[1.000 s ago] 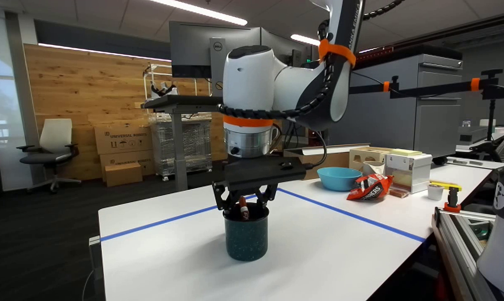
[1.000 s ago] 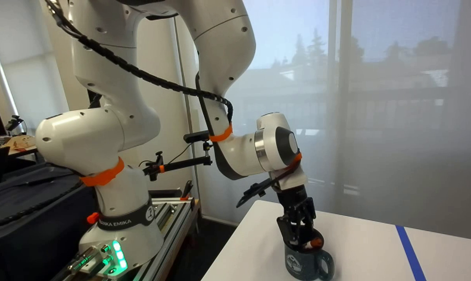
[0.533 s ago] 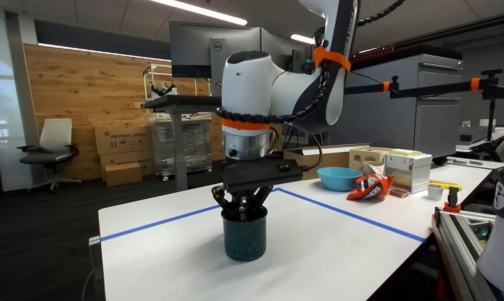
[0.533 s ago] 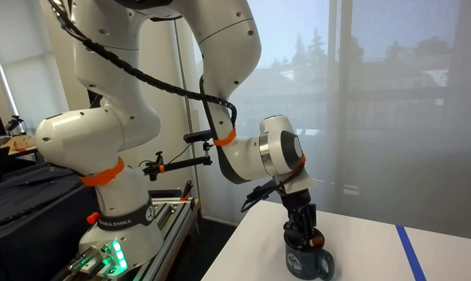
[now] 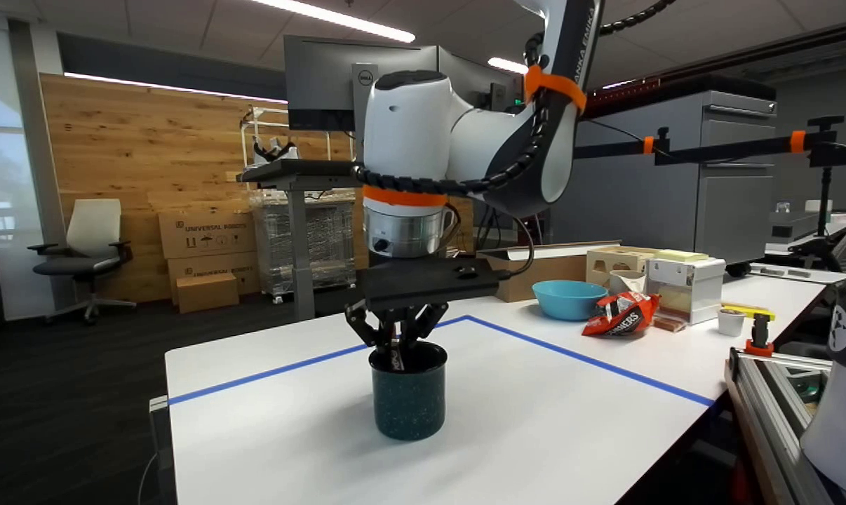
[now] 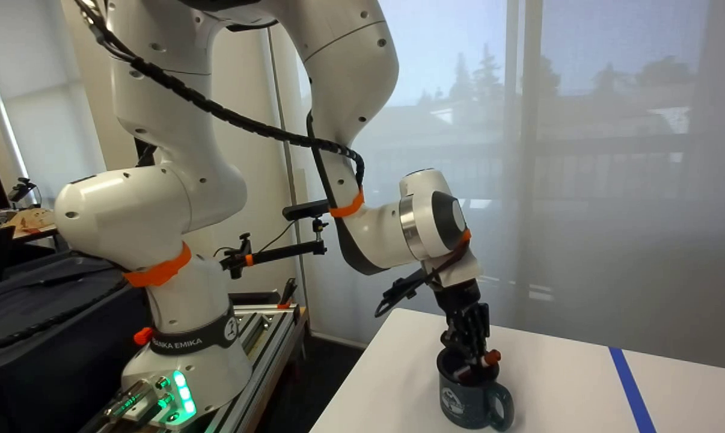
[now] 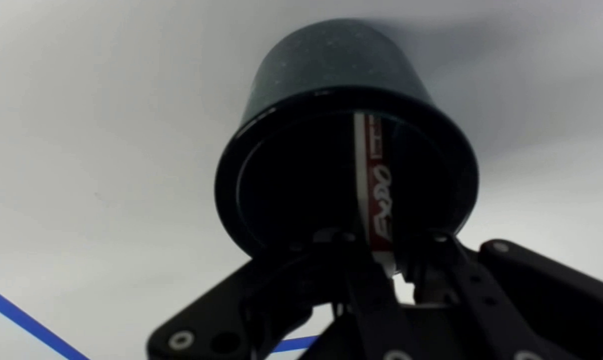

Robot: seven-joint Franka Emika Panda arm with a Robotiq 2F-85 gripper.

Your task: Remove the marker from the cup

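The dark teal speckled cup [image 5: 409, 403] stands upright on the white table, and its handle shows in an exterior view [image 6: 501, 409]. The marker [image 7: 377, 195], white and dark red with EXPO lettering, leans inside it. Its reddish-brown cap [image 6: 492, 358] sticks out above the rim on the handle side. My gripper [image 7: 387, 245] points down at the cup's mouth and is shut on the marker near its cap end, one dark finger on each side. The marker's lower end is still within the cup. Shadow hides the exact contact of the pads.
Blue tape lines [image 5: 577, 356] run across the table. Toward the back stand a light blue bowl [image 5: 569, 299], a red snack bag [image 5: 621, 313], a white box [image 5: 684, 287] and a small white cup [image 5: 731, 322].
The gripper went down and its fingers came together around the marker. It has since risen a little and shifted sideways, lifting and tilting the marker. The cup has barely moved.
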